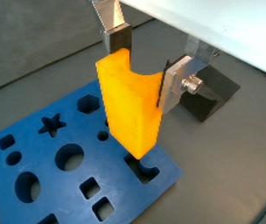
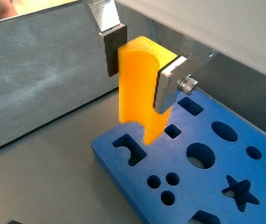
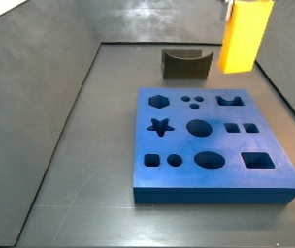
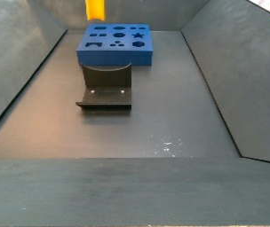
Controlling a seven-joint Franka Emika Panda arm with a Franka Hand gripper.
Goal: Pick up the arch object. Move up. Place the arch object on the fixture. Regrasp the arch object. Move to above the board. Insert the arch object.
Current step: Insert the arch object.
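My gripper [image 1: 145, 63] is shut on the arch object [image 1: 129, 105], a tall yellow-orange block with a curved groove down the length of one side. Its silver fingers [image 2: 168, 80] press the block's two sides near the top [image 2: 142, 92]. The block hangs upright in the air over the blue board [image 1: 53, 166], near the board's edge with the arch-shaped cutout [image 2: 126, 149]. In a side view the arch object [image 3: 244, 37] floats well above the board [image 3: 215, 186], close to the dark fixture [image 3: 186, 63]. The fixture [image 4: 106, 93] stands bare on the floor.
Sloping grey walls [image 3: 34, 97] enclose the dark floor on all sides. The board [image 4: 116, 55] lies at one end of the enclosure, with the fixture [image 1: 212, 92] just beyond one of its short edges. Open floor [image 4: 138, 133] stretches past the fixture.
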